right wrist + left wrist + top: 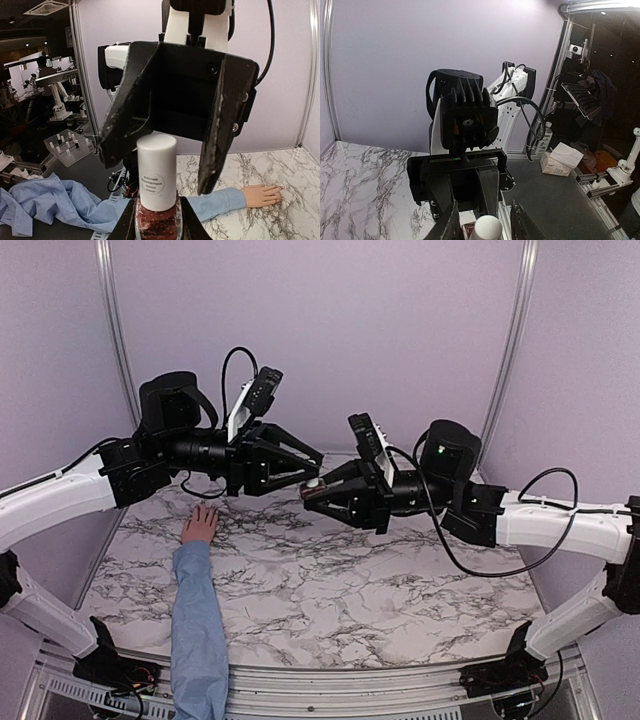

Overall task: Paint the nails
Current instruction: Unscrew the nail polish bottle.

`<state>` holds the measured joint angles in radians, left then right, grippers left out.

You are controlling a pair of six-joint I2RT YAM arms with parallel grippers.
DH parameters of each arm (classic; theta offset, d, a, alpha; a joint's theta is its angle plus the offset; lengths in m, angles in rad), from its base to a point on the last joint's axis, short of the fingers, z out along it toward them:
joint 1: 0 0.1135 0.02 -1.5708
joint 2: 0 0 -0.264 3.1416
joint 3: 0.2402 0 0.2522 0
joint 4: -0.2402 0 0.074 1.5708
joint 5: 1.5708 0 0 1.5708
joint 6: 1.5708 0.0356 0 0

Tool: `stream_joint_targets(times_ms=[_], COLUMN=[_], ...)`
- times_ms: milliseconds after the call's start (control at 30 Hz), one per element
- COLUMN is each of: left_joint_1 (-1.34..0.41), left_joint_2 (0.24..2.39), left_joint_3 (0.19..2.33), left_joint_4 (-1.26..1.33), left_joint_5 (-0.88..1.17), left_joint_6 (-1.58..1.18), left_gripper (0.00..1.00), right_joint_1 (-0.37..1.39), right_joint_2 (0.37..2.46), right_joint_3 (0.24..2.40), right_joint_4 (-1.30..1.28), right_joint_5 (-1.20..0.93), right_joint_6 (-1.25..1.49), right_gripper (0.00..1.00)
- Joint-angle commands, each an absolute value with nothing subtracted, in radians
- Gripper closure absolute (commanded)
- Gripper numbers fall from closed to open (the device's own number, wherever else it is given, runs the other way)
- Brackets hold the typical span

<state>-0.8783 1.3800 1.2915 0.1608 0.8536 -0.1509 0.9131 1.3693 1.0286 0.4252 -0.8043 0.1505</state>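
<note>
Far left in my top view, a light blue sleeve (198,625) runs up from the near edge at about 7 o'clock of the table (400,590). The hand (200,526) lies flat on the marble, fingers pointing toward 12. The nails (205,510) are at those fingertips, down toward 8 o'clock from both grippers. They are too small for me to make out, here or in the right wrist view, so I cannot say whether any carries polish.

Moving right, the left gripper (310,468) hangs above the table's far middle, pointing toward 3 o'clock. Its jaws stand apart, one finger on either side of the white cap (156,170). In the right wrist view I see a gap between the cap and each finger, so it grips nothing. In the left wrist view the cap sits low between the fingers.

The cap tops a small bottle (157,220) of dark red polish, which stands upright in the right wrist view. The right gripper (318,492) is clamped on the bottle's glass body, a finger pressed against each side. It points toward 9 o'clock, nose to nose with the left one. Both are raised off the table, well apart from the hand.
</note>
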Motion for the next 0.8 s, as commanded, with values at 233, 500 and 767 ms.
stream_joint_targets(times_ms=[233, 500, 767], left_joint_1=[-0.887, -0.893, -0.914], left_joint_2=[1.367, 1.346, 1.362], left_joint_3=[1.303, 1.297, 1.307], left_joint_4=[0.180, 0.128, 0.087], left_joint_5=[0.806, 0.638, 0.400], left_joint_6=[-0.151, -0.140, -0.154], left_gripper=[0.84, 0.98, 1.00], right_joint_1=[0.888, 0.884, 0.884], right_joint_2=[1.378, 1.369, 1.365], right_joint_3=[1.042, 1.062, 1.080], right_joint_4=[0.534, 0.453, 0.363], right_joint_5=[-0.812, -0.653, -0.408], right_joint_6=[0.244, 0.189, 0.113], right_gripper=[1.00, 1.00, 1.00])
